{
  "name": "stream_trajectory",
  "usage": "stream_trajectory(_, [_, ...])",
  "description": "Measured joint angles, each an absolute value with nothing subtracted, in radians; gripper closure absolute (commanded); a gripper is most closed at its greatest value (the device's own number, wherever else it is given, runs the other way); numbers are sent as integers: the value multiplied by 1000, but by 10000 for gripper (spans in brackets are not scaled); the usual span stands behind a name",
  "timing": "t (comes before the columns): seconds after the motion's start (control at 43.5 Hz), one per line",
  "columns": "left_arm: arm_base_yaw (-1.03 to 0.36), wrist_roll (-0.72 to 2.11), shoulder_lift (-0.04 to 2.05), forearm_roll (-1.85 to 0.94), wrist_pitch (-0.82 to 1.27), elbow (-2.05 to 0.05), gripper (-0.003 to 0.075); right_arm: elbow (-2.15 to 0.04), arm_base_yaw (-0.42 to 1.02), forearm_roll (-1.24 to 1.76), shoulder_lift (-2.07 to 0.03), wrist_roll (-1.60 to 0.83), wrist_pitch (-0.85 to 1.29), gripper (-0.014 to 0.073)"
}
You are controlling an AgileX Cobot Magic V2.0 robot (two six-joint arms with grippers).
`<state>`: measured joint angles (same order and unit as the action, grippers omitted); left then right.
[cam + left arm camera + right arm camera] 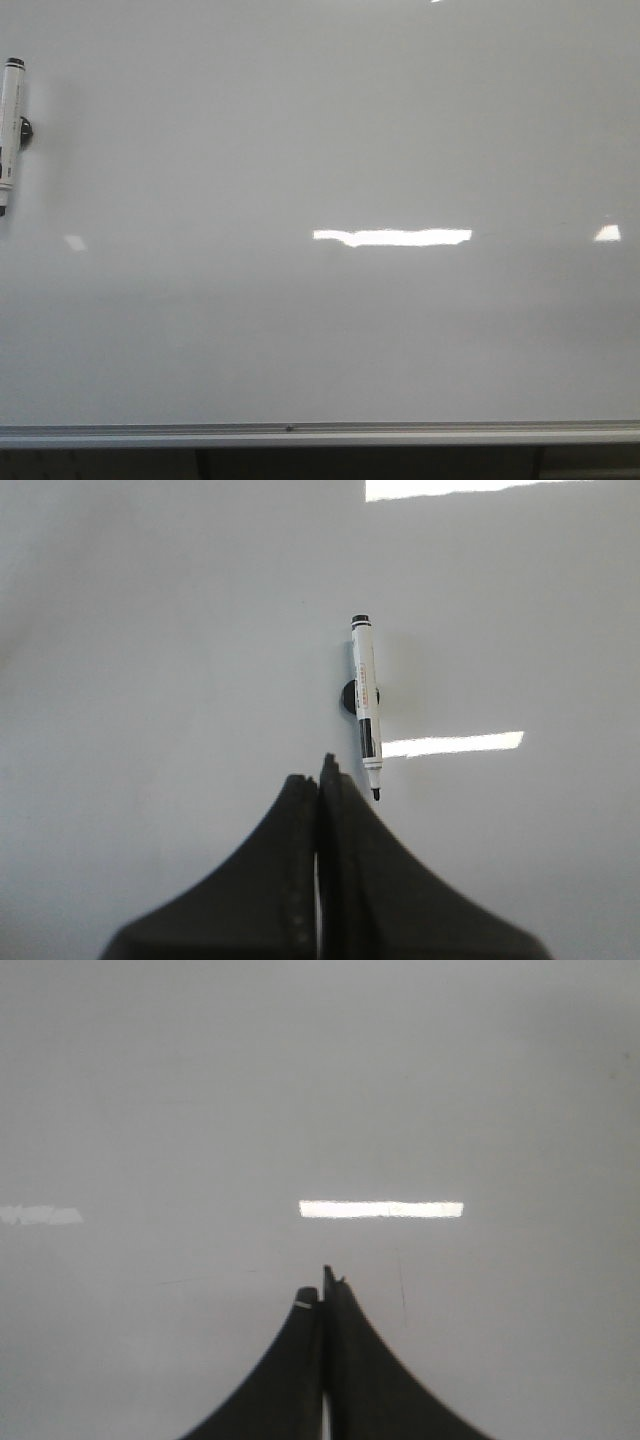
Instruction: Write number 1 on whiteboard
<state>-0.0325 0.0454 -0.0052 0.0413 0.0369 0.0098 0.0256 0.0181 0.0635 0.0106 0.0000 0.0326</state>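
The whiteboard (320,330) fills the front view, glossy white-grey and without any black stroke; the number 1 is not yet written. At its far left a white marker (11,135) hangs upright on a small black holder (26,130), tip down. In the left wrist view that marker (366,705) is just beyond and beside my left gripper (320,770), which is shut with nothing in it and apart from the marker. My right gripper (325,1285) is shut and empty too, facing bare whiteboard (200,1110). Neither gripper shows in the front view.
A silver rail (320,433) runs along the board's bottom edge. Bright light reflections (392,237) lie across the middle of the board. A faint thin grey line (402,1290) marks the board beside the right fingers.
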Motion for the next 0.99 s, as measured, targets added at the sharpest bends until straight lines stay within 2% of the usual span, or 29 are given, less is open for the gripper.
stream_trajectory(0.989, [-32, 45, -5, 41, 21, 10, 741, 26, 18, 63, 11, 0, 30, 663])
